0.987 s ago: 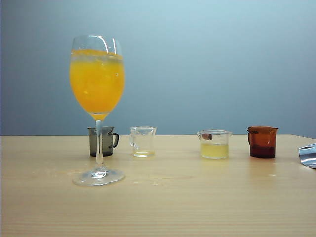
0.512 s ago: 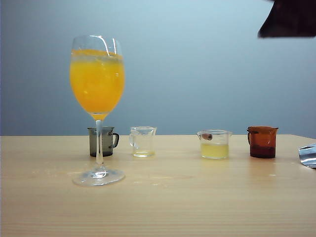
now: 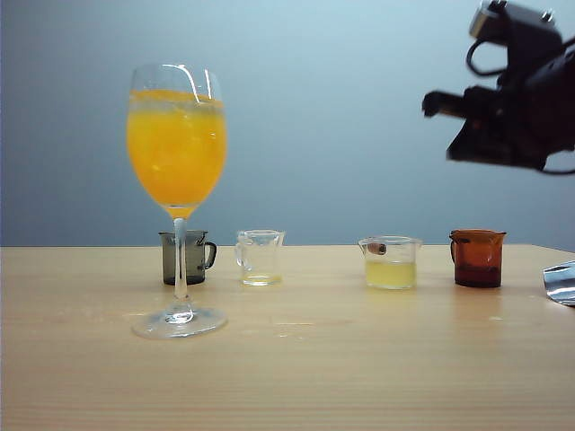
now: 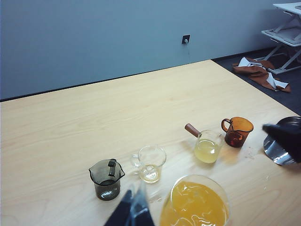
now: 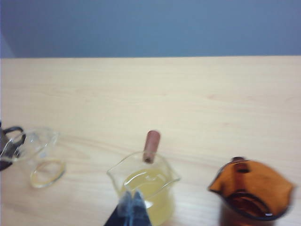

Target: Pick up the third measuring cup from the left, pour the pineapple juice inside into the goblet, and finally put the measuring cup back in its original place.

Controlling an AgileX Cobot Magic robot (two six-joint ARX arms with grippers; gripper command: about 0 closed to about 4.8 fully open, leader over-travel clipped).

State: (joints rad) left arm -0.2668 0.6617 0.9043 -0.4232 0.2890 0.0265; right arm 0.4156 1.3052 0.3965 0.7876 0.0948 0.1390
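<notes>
Four small measuring cups stand in a row toward the far edge of the tabletop (image 3: 287, 377), and one goblet (image 3: 178, 180) stands nearer the front, close to the left end of the row. From the left they are a grey cup (image 3: 188, 257), a clear handled cup (image 3: 260, 257), the third measuring cup (image 3: 390, 261) and an amber cup (image 3: 477, 258). The third measuring cup is about half full of pineapple juice (image 3: 390, 274) (its reddish-brown handle sits at the rim) and stands untouched, just left of the amber cup. The goblet is almost full of deep orange drink, and its stem hides part of the grey cup. A shiny metal object (image 3: 561, 282) lies at the right edge.

The right gripper (image 3: 435, 103) hangs high in the air above the right end of the row, fingers clenched together and empty, pointing left. The left gripper (image 4: 134, 212) shows only its fingertips, pressed together on nothing, at the bottom of its own wrist view by the goblet.
</notes>
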